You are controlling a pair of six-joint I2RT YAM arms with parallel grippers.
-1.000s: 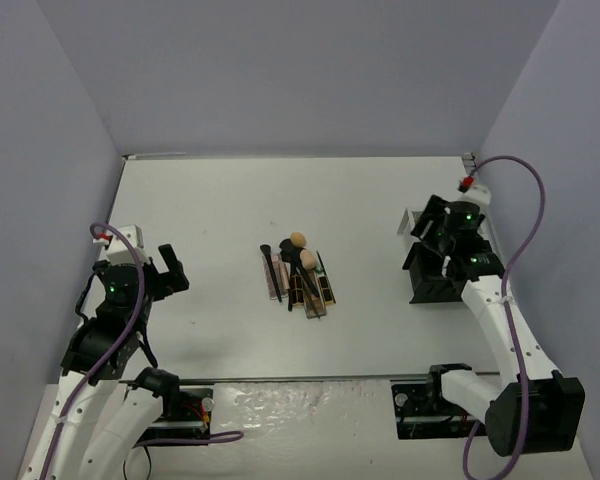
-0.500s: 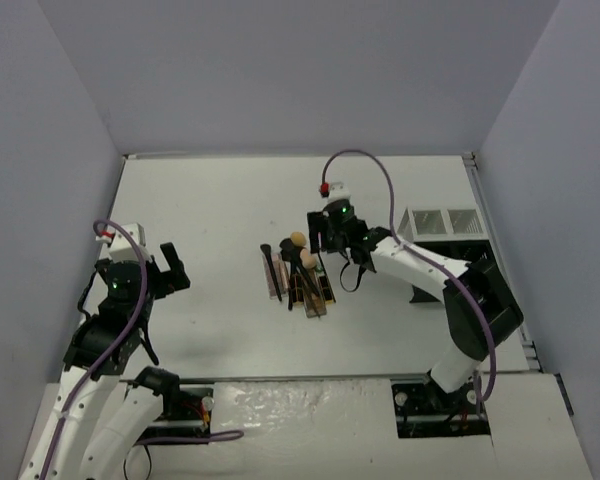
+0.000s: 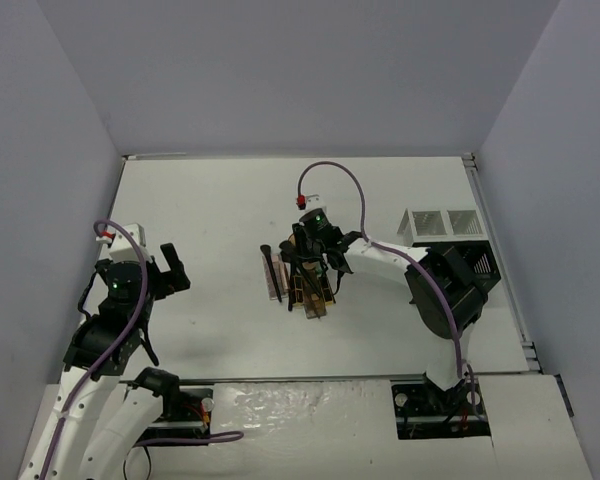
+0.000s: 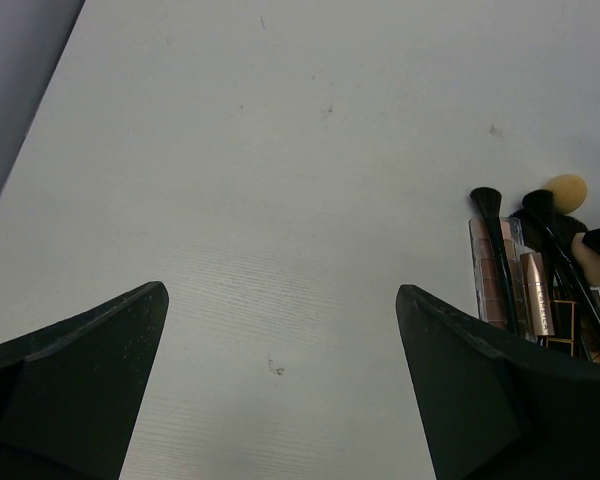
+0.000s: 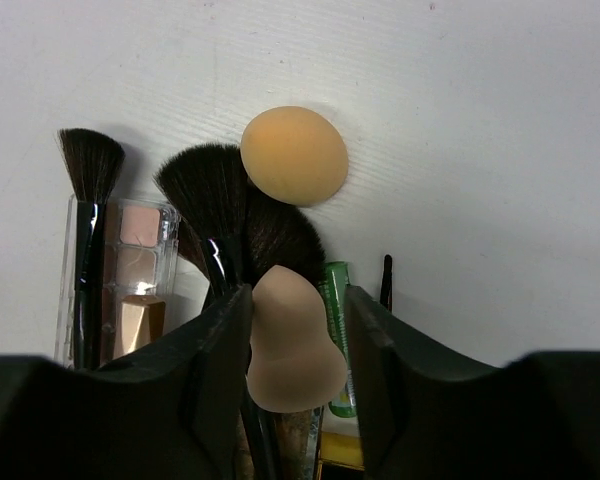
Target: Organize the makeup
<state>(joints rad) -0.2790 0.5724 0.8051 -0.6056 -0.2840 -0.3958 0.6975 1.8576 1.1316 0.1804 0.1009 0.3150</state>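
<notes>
The right gripper (image 5: pixel 298 300) is lowered over the makeup pile at the centre of the top view. Its fingers (image 5: pixel 220 340) stand partly spread on either side of a tan pear-shaped sponge (image 5: pixel 292 345). The sponge's wider end fills the gap, but it cannot be told whether the fingers press on it. Above it in the right wrist view lie a rounder orange-tan sponge (image 5: pixel 294 155) and two black brushes (image 5: pixel 215 200) with fanned bristles. A clear-cased pink and brown palette (image 5: pixel 130 260) lies at lower left.

The left gripper (image 4: pixel 280 300) is spread wide over bare white table (image 3: pixel 210 200) at the left of the top view. A white compartmented rack (image 3: pixel 442 222) stands at the right. The walls (image 3: pixel 280 70) are pale lilac.
</notes>
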